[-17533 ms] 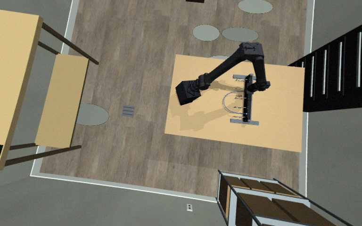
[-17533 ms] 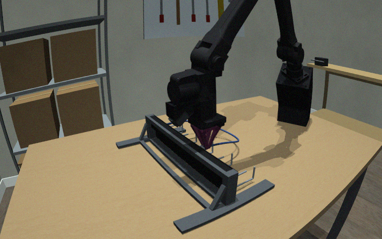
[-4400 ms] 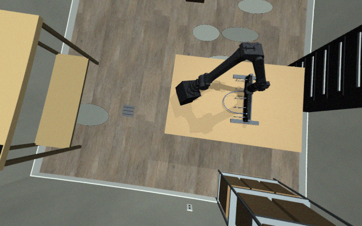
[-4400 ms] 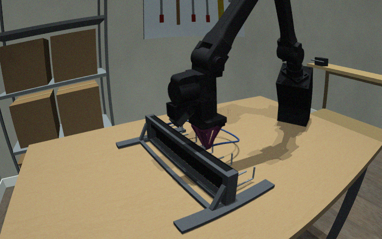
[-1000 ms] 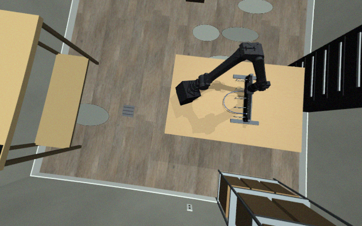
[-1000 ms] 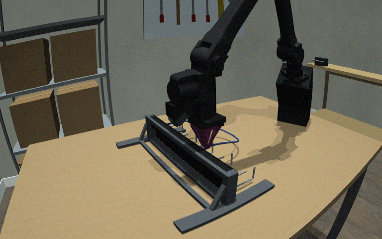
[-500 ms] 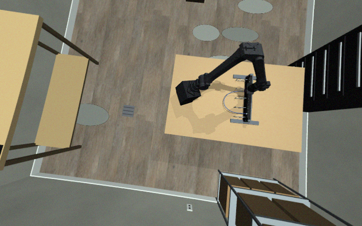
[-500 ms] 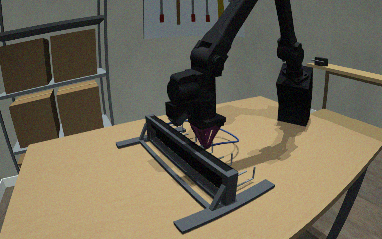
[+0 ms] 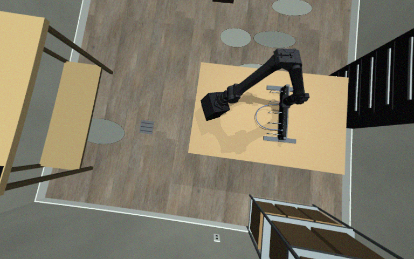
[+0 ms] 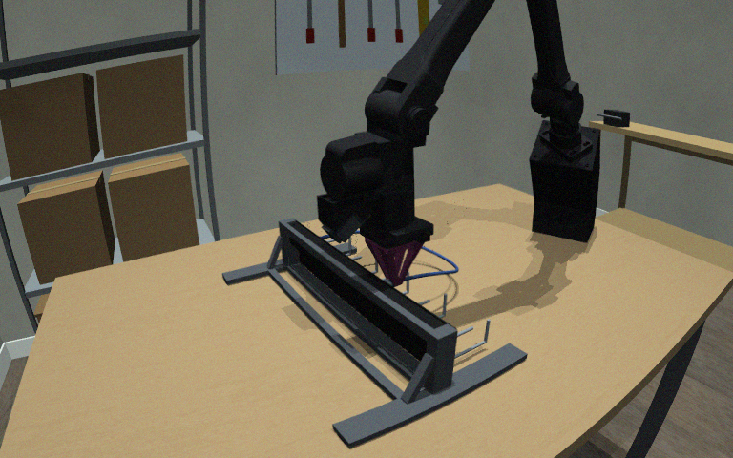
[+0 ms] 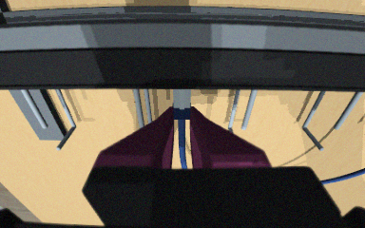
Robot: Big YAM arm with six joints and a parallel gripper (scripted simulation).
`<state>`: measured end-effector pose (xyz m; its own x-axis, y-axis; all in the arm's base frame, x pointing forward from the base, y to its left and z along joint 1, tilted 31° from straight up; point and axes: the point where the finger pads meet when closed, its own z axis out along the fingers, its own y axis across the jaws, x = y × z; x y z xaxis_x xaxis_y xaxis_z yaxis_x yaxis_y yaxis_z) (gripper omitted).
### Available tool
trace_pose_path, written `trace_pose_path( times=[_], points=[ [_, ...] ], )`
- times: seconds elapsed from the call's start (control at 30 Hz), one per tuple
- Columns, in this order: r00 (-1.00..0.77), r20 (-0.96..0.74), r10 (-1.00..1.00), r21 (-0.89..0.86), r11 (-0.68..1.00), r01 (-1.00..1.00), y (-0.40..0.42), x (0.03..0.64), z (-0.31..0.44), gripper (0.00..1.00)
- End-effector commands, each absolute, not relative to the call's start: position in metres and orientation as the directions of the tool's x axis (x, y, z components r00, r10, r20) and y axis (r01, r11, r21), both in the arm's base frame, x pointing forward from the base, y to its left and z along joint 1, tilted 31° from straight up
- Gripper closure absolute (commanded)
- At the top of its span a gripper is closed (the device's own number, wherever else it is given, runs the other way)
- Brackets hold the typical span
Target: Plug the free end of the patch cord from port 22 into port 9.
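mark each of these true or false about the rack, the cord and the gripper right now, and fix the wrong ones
1. The gripper is shut on the plug. True.
2. The cord is red. False: it is blue.
3. The rack is lying flat on its face. False: it stands upright on its feet.
4. The cord bows out from the rack on the side where the arm's base stands. True.
5. The gripper's fingers are spread wide apart. False: only a narrow gap parts their tips.
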<state>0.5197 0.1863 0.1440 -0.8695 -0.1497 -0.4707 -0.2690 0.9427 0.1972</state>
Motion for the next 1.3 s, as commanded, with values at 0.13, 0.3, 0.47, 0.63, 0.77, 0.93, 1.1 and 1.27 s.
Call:
trace_pose_path(
  times=[0.13,0.3,0.47,0.63,0.77,0.93,1.1,1.27],
  points=[
    [-0.849,-0.505,-0.156,0.196,0.937,-0.288,0.1887,0.5154,0.1601,1.00],
    [-0.849,-0.505,-0.156,0.196,0.937,-0.289,0.1889,0.5153,0.1601,1.00],
    [-0.849,-0.505,-0.157,0.195,0.937,-0.289,0.1887,0.5154,0.1602,1.00],
    [-0.848,-0.506,-0.157,0.195,0.937,-0.289,0.1884,0.5156,0.1605,1.00],
    [-0.848,-0.506,-0.157,0.195,0.937,-0.290,0.1883,0.5158,0.1607,1.00],
    [-0.849,-0.504,-0.157,0.194,0.937,-0.289,0.1880,0.5161,0.1609,1.00],
    [-0.850,-0.502,-0.157,0.194,0.938,-0.288,0.1879,0.5171,0.1612,1.00],
    [-0.851,-0.502,-0.157,0.194,0.938,-0.287,0.1880,0.5188,0.1622,1.00]
  ],
)
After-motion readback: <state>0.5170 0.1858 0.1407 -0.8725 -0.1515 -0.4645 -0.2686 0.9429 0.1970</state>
